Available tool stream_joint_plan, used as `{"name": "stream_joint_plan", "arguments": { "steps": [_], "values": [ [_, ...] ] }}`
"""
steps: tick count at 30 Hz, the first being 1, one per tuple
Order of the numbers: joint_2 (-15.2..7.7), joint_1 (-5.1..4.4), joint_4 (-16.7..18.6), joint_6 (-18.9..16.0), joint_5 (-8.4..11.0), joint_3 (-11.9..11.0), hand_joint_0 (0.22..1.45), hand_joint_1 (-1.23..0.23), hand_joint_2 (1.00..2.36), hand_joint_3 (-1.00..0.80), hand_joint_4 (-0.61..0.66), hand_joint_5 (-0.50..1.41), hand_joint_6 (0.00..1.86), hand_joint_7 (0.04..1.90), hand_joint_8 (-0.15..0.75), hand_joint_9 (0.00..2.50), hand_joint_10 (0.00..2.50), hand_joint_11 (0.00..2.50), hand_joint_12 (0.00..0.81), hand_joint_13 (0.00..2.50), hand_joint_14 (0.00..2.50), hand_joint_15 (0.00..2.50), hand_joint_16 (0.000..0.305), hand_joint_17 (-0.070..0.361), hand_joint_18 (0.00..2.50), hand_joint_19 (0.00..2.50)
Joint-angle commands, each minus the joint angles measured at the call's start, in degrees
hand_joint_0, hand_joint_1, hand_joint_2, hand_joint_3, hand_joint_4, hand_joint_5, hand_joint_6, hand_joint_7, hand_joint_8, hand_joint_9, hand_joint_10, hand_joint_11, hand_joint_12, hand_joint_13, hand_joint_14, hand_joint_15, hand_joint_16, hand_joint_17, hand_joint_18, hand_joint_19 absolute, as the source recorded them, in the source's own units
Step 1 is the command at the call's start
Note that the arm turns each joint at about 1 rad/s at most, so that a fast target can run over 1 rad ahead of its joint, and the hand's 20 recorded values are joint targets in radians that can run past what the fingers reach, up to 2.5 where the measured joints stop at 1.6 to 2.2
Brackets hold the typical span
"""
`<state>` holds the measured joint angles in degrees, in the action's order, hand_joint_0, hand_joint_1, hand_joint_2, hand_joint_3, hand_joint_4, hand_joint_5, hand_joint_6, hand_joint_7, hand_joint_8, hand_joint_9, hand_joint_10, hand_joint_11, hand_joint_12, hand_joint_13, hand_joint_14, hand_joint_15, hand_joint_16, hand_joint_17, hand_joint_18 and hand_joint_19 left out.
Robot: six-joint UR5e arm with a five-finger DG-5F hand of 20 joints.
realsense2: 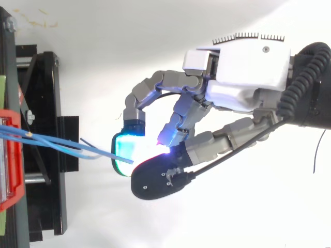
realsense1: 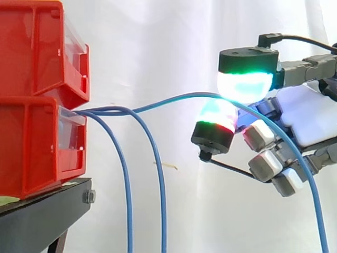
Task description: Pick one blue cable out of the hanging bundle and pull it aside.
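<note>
Three thin blue cables come out of the lower red bin point(realsense1: 37, 147). Two of them point(realsense1: 126, 179) point(realsense1: 159, 179) droop straight down beside the stand. The third blue cable point(realsense1: 174, 100) is drawn out to the right, arches through the hand point(realsense1: 310, 113) and drops away in front of it. Two glowing pads point(realsense1: 245, 84) point(realsense1: 217, 117) pinch this cable between them, one above and one below. In the top view the pulled cable point(realsense2: 98, 152) runs from the bin into the cyan pad point(realsense2: 124, 150) of the hand point(realsense2: 243, 72). The other fingers are curled under the palm.
Two red bins are stacked, the upper red bin point(realsense1: 39, 47) on the lower, on a black stand point(realsense1: 42, 216) at the left. A white curtain hangs behind. The black stand point(realsense2: 46, 150) lies along the left edge in the top view.
</note>
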<state>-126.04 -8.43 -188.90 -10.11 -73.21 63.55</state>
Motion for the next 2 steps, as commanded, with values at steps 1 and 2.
{"name": "stream_joint_plan", "arguments": {
  "steps": [1,2],
  "values": [
    [0.00,-0.01,0.02,0.00,0.00,0.08,0.61,-0.92,1.01,0.14,-0.10,-0.01,0.92,1.01,0.298,1.25,0.02,0.49,0.399,1.07,0.02,0.71,0.056,0.126,0.92,0.67],
    [0.00,-0.01,0.02,0.00,0.00,-0.01,0.61,-0.92,1.01,0.14,-0.10,-0.01,0.92,1.01,0.296,1.25,0.02,0.48,0.399,1.07,0.02,0.72,0.056,0.126,0.91,0.67]
  ]
}}
